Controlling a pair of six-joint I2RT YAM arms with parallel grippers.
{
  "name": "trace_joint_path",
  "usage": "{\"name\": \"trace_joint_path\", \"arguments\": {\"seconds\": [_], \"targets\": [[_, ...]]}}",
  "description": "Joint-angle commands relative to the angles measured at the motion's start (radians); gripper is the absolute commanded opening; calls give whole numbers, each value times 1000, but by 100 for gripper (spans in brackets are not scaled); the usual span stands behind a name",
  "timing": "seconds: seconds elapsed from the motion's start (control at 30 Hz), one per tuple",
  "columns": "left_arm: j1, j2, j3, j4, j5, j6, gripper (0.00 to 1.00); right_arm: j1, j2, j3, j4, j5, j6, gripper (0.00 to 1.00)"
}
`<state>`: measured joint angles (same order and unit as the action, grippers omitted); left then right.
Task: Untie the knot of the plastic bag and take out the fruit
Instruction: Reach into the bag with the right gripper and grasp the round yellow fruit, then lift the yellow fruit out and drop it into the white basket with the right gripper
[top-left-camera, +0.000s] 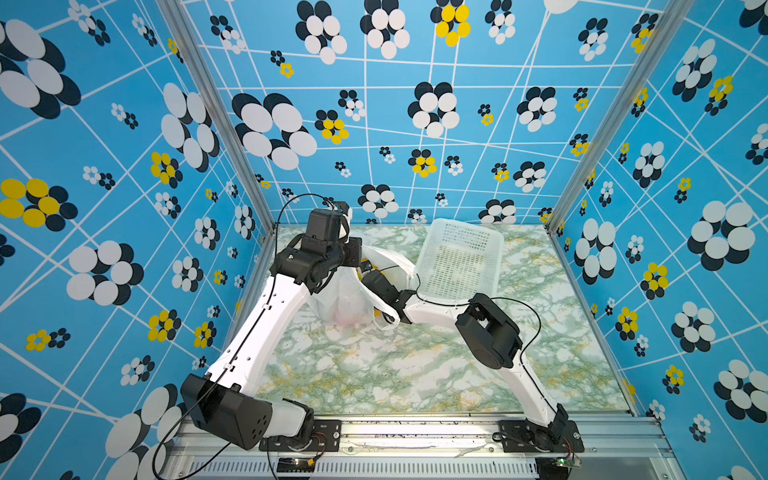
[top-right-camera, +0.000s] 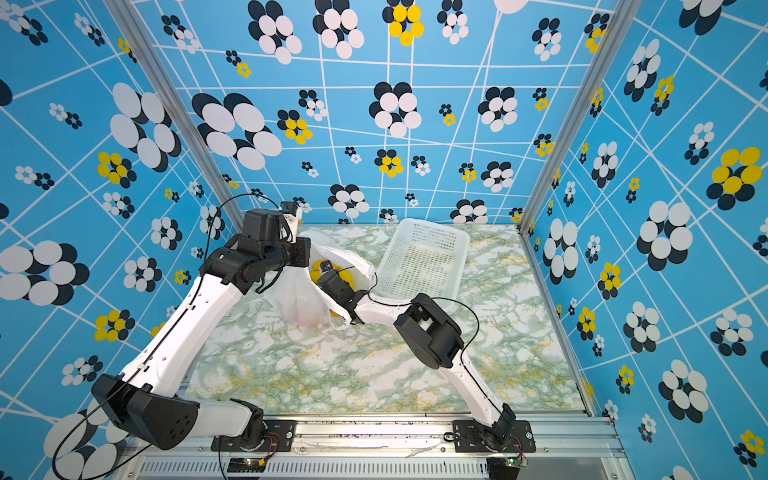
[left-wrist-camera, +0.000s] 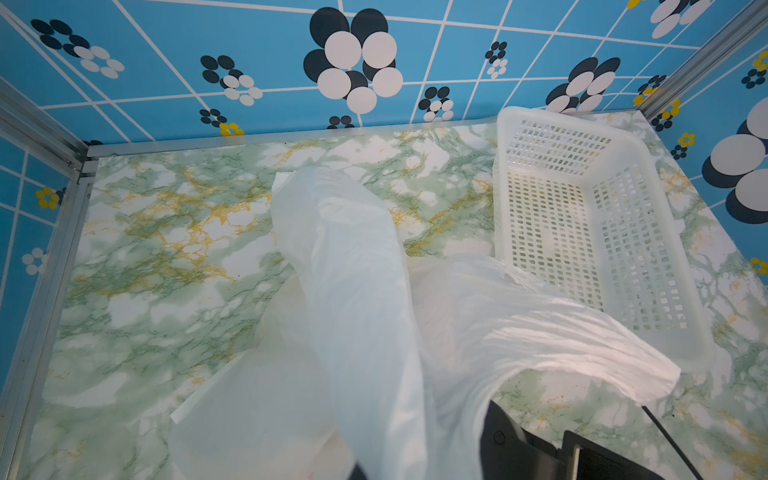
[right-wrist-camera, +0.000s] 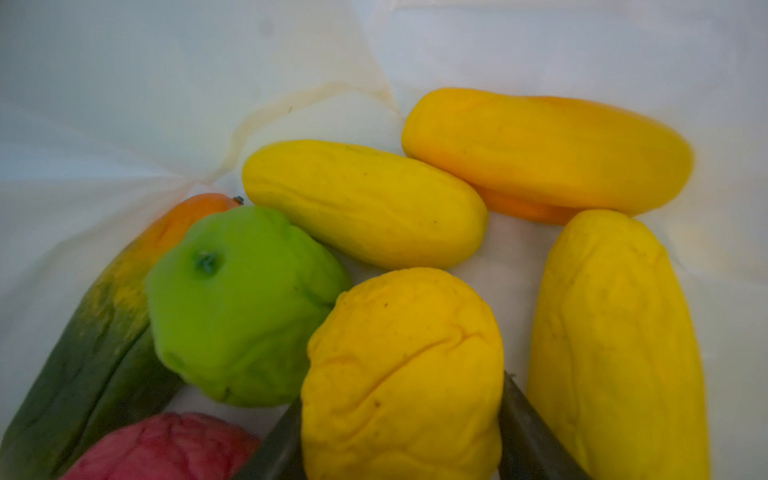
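The plastic bag (top-left-camera: 345, 291) (top-right-camera: 291, 299) stands mid-table with its mouth pulled open. Its knot is out of view. My left gripper (top-left-camera: 356, 254) holds the bag's upper edge aloft; in the left wrist view the white film (left-wrist-camera: 353, 270) drapes over the jaws. My right gripper (right-wrist-camera: 401, 399) reaches inside the bag (top-right-camera: 323, 269), its fingers (right-wrist-camera: 523, 424) pressed on both sides of a wrinkled yellow fruit (right-wrist-camera: 403, 332). Around it lie a green apple (right-wrist-camera: 241, 307), long yellow fruits (right-wrist-camera: 361, 203) (right-wrist-camera: 615, 340), and a pink-red one (right-wrist-camera: 166, 449).
A white perforated basket (top-left-camera: 465, 226) (top-right-camera: 432, 226) (left-wrist-camera: 561, 114) lies tilted at the back right, touching the bag's side. The right forearm (top-left-camera: 432, 309) crosses in front of it. Blue patterned walls enclose the marbled table (top-left-camera: 395, 365).
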<state>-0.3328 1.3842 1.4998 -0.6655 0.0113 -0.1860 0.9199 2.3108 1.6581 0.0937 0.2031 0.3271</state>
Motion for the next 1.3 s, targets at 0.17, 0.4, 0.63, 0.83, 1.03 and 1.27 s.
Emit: {"name": "trace_joint_path", "arguments": {"seconds": [0.17, 0.4, 0.63, 0.83, 1.03, 1.27], "targets": [[6, -4, 1, 6, -10, 12, 0, 0, -214, -177, 62, -59, 8, 35], [6, 0, 4, -1, -15, 14, 0, 0, -375, -332, 140, -58, 7, 29], [7, 0, 5, -6, -32, 14, 0, -2, -512, -473, 233, -43, 7, 25], [7, 1, 5, -8, -43, 13, 0, -24, -659, -612, 319, -40, 7, 23], [8, 3, 7, -10, -44, 14, 0, -29, -830, -736, 378, -40, -36, 22], [9, 0, 11, -16, -43, 16, 0, -47, -1040, -901, 454, 81, -90, 23]]}}
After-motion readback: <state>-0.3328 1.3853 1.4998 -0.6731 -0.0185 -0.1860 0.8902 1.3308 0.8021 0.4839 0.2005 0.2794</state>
